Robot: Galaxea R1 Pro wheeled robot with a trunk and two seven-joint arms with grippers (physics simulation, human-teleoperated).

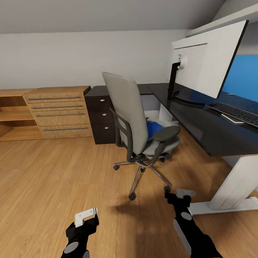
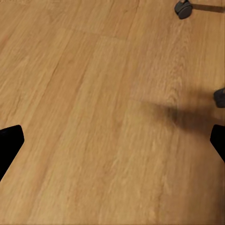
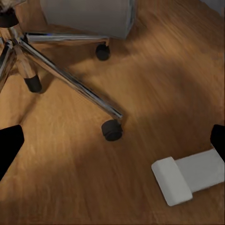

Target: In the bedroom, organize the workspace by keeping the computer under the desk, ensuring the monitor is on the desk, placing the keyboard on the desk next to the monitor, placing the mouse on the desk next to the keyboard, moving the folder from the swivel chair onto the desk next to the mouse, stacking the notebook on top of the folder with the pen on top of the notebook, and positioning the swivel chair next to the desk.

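Observation:
The grey swivel chair (image 1: 130, 114) stands on the wood floor a little out from the black desk (image 1: 203, 132), its back towards me. The blue folder (image 1: 154, 129) lies on its seat. On the desk stand the monitor (image 1: 210, 61), white back showing, and the dark keyboard (image 1: 242, 115), with a thin pale flat thing (image 1: 233, 119) at its near edge. A light grey box, probably the computer (image 3: 89, 16), sits on the floor behind the chair base (image 3: 70, 86). My left gripper (image 1: 87, 216) (image 2: 112, 143) and right gripper (image 1: 183, 194) (image 3: 112, 140) hang open and empty above the floor.
The desk's white foot (image 3: 187, 176) (image 1: 228, 205) lies on the floor just right of my right gripper, a chair castor (image 3: 111, 130) close by. The desk's dark drawers (image 1: 102, 118), an oak drawer chest (image 1: 59, 113) and an oak shelf unit (image 1: 13, 114) line the far wall.

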